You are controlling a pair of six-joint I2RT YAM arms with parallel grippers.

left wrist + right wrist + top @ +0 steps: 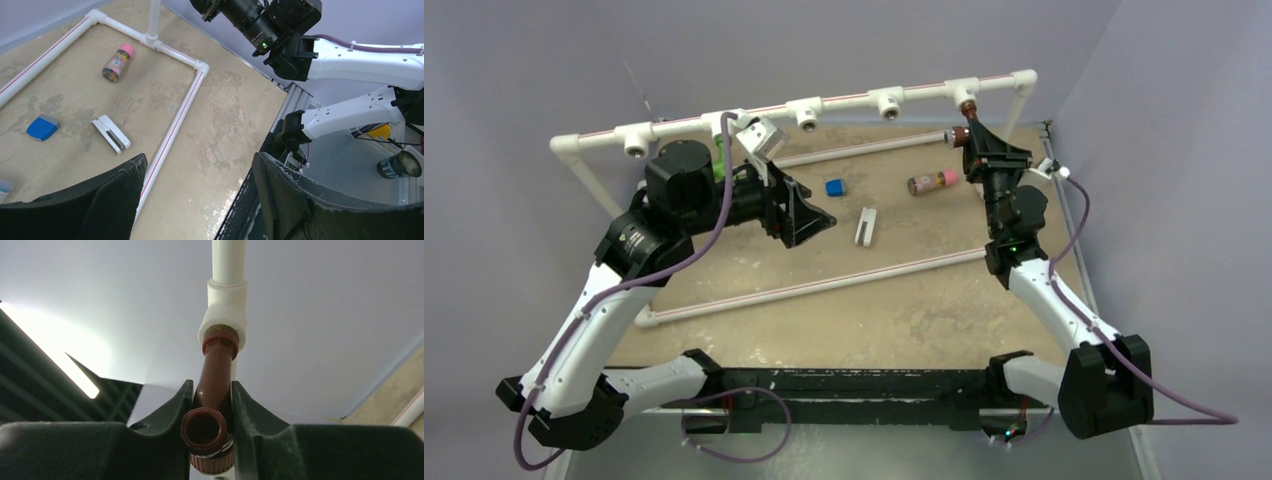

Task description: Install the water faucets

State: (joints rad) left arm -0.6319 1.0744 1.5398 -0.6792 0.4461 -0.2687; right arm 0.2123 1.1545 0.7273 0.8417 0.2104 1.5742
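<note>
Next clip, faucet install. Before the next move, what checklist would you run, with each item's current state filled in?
1. The right gripper is shut on the brown faucet: ok.
2. The faucet's upper end meets the mouth of the white tee fitting: ok; how deep it sits, cannot tell.
3. The left gripper is open, with nothing between its fingers: ok.
4. The green faucet is seated on the rail: cannot tell, as it is mostly hidden behind the left arm.
5. The pink-capped cylinder lies apart from both grippers: ok.
</note>
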